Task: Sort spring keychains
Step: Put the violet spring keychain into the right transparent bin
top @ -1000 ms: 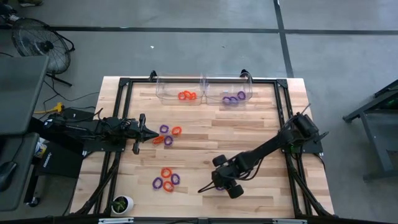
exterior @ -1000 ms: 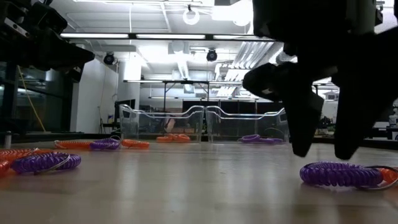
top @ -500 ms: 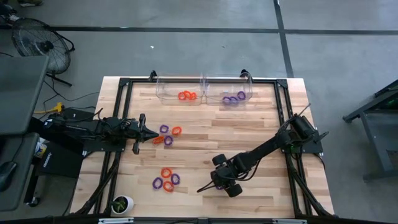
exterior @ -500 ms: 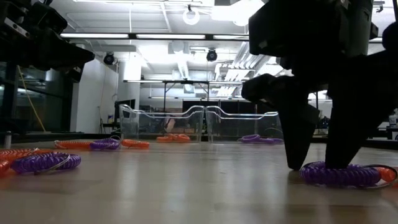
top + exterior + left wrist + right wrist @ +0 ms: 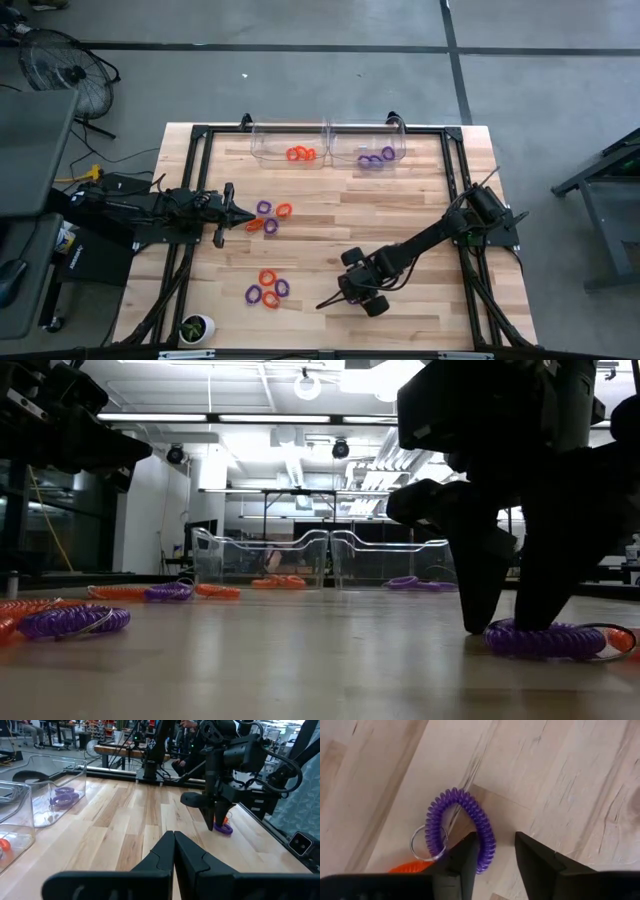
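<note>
A: Largest first. Wooden table (image 5: 400, 215), two clear bins (image 5: 328, 143) side by side at its far edge. Left bin holds orange-red coils, right bin purple ones.

B: Arms?

A: Left arm lies low along the table's left side. Left gripper (image 5: 250, 219) is clenched, fingers pressed together with nothing between them, its tip just beside a loose cluster of spring keychains (image 5: 271, 217) at mid-table. A second cluster sits nearer the front edge.

B: And the working one?

A: Right gripper (image 5: 494, 854) is down at the table near the front, right of that second cluster. Fingers part-way open, not wide. They straddle one side of a purple keychain (image 5: 465, 827) lying flat on the wood: one finger (image 5: 457, 862) is inside the loop against the coil, the other stands outside it with a gap to the coil.

B: Gripped?

A: Not pinched; coil rests on the table. Its metal split ring (image 5: 429, 842) sticks out from the side of the loop. An orange-red keychain (image 5: 410, 867) touches the purple one, partly hidden.
</note>
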